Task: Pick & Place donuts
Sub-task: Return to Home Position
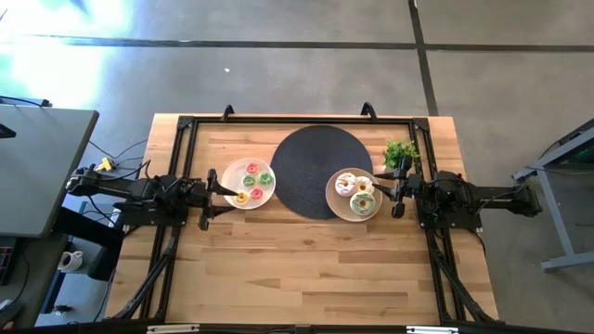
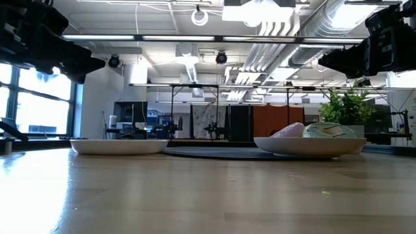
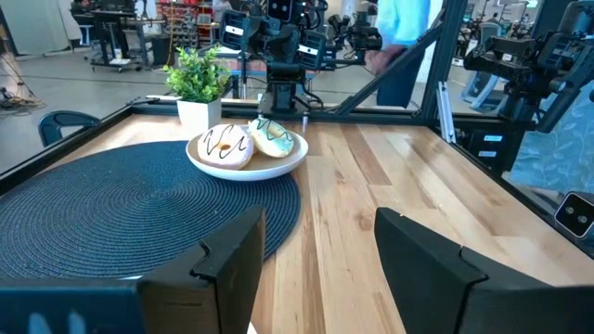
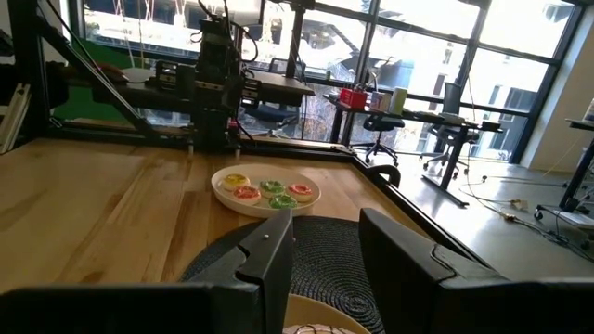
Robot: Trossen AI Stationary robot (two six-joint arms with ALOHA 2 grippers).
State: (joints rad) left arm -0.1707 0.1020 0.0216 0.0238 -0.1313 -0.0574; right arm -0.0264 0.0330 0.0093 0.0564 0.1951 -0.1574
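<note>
Several small donuts (image 1: 251, 182) with green, pink and yellow icing lie on a white plate (image 1: 234, 176) left of the black disc; the right wrist view shows them (image 4: 267, 191) too. Three larger donuts (image 1: 356, 192) sit on a beige plate (image 1: 332, 190) at the disc's right edge, and they (image 3: 249, 142) also show in the left wrist view. My left gripper (image 1: 215, 191) hovers open at the left rim of the small-donut plate. My right gripper (image 1: 390, 192) hovers open at the right rim of the large-donut plate. Both are above the table and hold nothing.
A big black woven disc (image 1: 314, 172) lies flat between the two plates. A small potted plant (image 1: 401, 151) stands at the far right, behind the right gripper. A black frame (image 1: 297, 120) runs around the tabletop. Bare wood (image 1: 297, 269) spreads across the near half.
</note>
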